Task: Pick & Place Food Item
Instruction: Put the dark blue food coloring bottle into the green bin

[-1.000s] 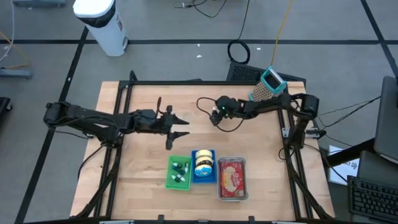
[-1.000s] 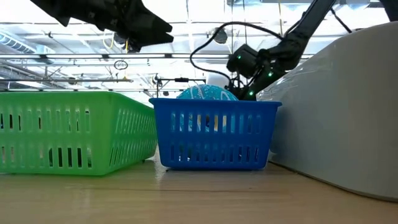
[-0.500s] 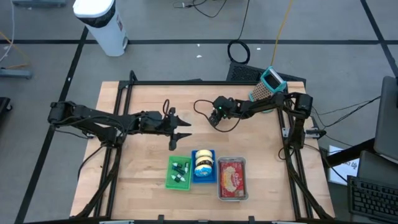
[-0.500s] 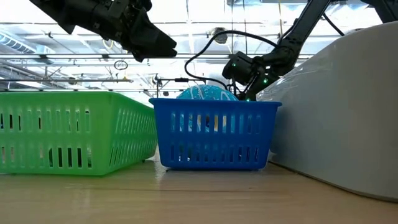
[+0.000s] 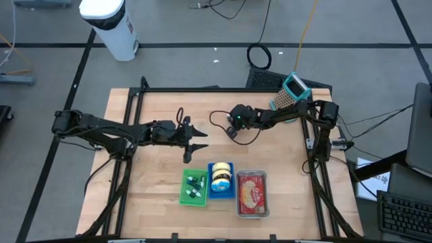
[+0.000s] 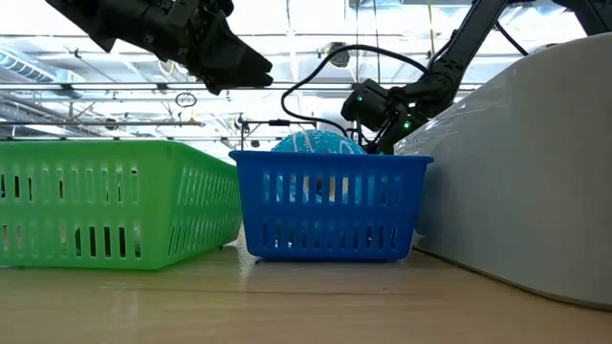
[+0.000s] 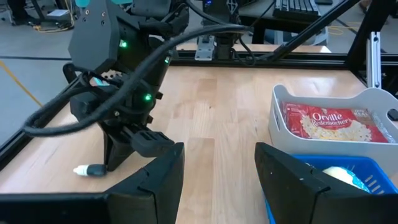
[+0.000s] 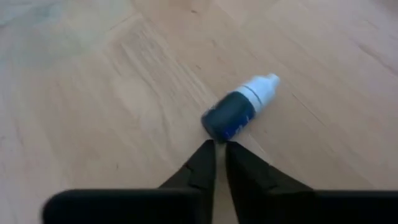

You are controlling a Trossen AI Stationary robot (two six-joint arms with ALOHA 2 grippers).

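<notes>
wooden table [image 8: 93,93] under right pincer [image 8: 219,149], nearly closed, tips just beside small bottle [image 8: 239,109].

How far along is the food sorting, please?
Done: the green slotted plastic basket, blue slotted basket and white popcorn tray each hold items. In hand: nothing; the right gripper is shut just short of the small dark-blue white-capped bottle on the table. Remaining: grasping and placing it. The left gripper hovers open.

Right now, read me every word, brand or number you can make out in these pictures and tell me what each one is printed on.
"Orville Redenbacher": on the red popcorn packet in the white tray, left wrist view.
Small dropper bottle on the table: blue marks on its dark label, too blurred to read.
Items in the green basket and blue basket: print too small to read.
</notes>
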